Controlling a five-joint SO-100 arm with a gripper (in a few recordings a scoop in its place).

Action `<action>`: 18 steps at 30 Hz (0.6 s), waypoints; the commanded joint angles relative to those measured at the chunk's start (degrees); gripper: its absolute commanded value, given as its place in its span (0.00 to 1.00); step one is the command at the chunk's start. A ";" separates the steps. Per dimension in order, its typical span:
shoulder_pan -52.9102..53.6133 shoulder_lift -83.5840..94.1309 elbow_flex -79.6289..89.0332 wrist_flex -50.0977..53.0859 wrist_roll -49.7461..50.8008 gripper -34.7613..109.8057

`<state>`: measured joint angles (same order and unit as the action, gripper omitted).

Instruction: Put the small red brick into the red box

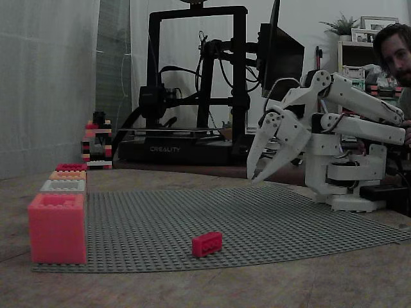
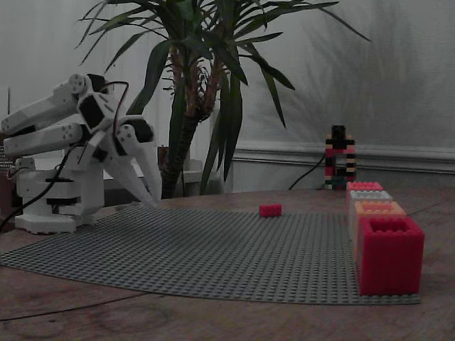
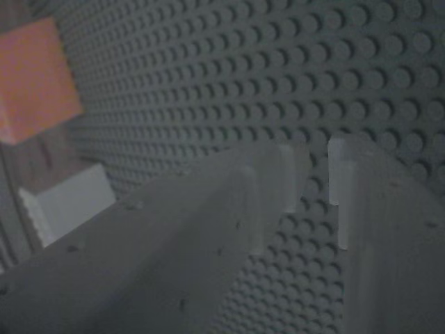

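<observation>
meanwhile small red brick (image 1: 207, 244) lies outside red box (image 2: 389, 254).

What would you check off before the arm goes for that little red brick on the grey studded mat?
1. Small red brick lies free on the grey baseplate, nothing touching it: ok.
2. Gripper is empty; the wrist view shows a narrow gap between its fingers with only studs behind: ok.
3. Gripper opened wide enough to take the brick: not ok.
4. Gripper lined up over the brick: not ok; it hangs near the arm's base, well away from the brick.
5. Red box sits at the far end of the row of boxes, open top reachable: cannot tell from this angle.
6. Path across the baseplate to the brick is free of obstacles: ok.
</observation>
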<state>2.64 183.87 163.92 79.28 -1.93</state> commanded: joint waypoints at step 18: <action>-0.44 -3.69 -0.44 -3.43 -1.85 0.24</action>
<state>2.64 183.08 163.92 78.75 -1.93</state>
